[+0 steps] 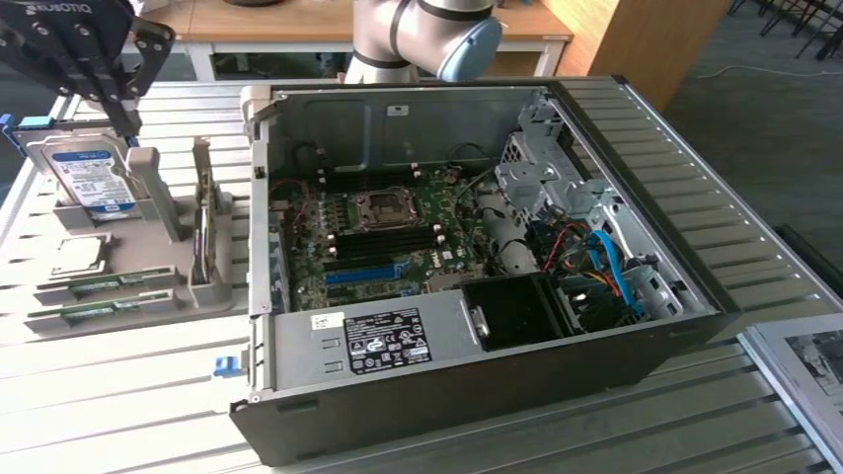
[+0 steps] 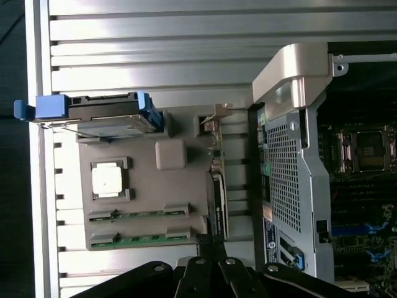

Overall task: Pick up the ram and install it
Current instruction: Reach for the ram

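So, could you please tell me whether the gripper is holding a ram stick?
No, the gripper hangs empty over the grey tray, where the ram sticks stand on edge in their slots.

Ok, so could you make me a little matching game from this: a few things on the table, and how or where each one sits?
1 hard drive
2 ram sticks
3 computer case
4 tool

a open, circuit board showing
b shut, above the grey holder
c side by side on edge in the grey holder
d standing on edge in the grey holder

Pairs: 1-d, 2-c, 3-a, 4-b
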Action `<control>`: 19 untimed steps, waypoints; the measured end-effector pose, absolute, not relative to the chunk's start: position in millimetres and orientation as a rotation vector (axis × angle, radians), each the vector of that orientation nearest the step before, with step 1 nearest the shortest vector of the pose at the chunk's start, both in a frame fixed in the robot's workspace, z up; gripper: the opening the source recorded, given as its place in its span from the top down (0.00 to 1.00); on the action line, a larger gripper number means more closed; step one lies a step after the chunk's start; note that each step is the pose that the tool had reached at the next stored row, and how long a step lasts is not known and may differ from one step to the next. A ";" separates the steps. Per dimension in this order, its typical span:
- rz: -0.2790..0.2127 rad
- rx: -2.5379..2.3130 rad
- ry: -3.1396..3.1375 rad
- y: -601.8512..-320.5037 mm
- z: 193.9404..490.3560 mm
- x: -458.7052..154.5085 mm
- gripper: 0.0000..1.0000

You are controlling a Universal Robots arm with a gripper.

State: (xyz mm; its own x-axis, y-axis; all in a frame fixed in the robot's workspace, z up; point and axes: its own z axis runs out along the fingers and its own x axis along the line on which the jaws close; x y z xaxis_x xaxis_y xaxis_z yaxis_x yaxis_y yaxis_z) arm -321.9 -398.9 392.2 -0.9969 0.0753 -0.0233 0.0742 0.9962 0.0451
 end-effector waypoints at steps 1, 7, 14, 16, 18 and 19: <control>0.069 0.117 3.114 -398.9 392.2 -324.4 0.90; 0.069 0.117 3.114 -398.9 392.1 -339.0 0.90; 0.069 0.117 3.114 -398.8 392.0 -355.3 0.90; 0.069 0.117 3.114 -398.9 391.9 -359.7 0.90; 0.069 0.117 3.114 -398.8 391.9 -363.8 0.90; 0.069 0.117 3.114 -398.9 391.9 -365.8 0.90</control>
State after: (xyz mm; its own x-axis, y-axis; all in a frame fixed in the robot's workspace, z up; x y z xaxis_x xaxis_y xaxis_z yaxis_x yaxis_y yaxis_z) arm -365.8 -398.9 391.9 -0.9969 0.0753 -0.0233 0.0742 0.9962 0.0450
